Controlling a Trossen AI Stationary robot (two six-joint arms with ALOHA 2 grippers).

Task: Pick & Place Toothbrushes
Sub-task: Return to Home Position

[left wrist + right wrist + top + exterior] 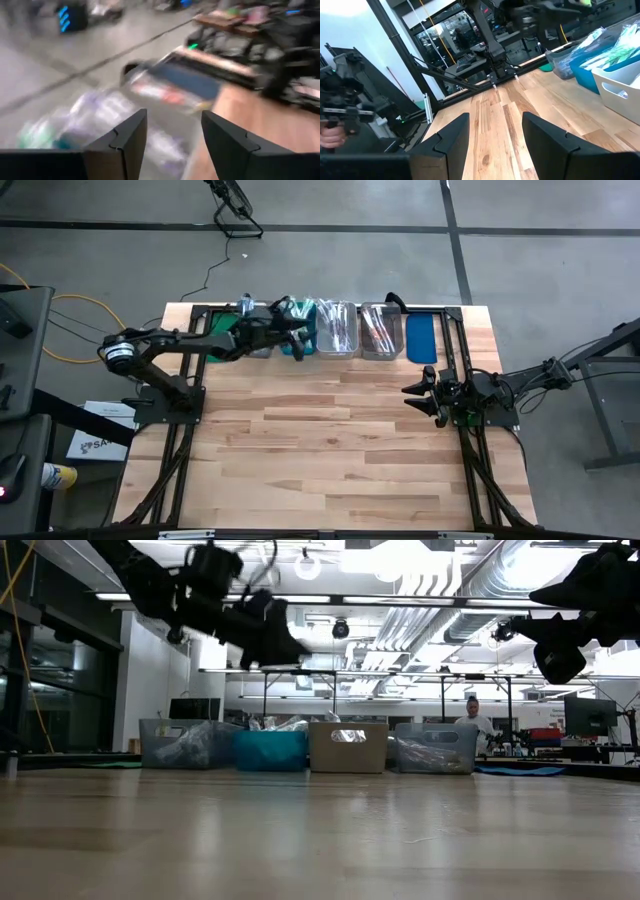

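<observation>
Wood table point(330, 450) nearest. Left gripper point(298, 342) above bin row point(380, 332), jaws spread, empty. Right gripper point(420, 394) raised at table's right edge, jaws spread, empty. Toothbrushes point(337, 327) in bins.

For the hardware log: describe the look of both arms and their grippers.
Both arms are black and jointed. The left arm has a pale round cap at its elbow; black cables trail from the right arm. The left gripper and right gripper each carry two flat, angular dark fingers with a stepped seam.
</observation>
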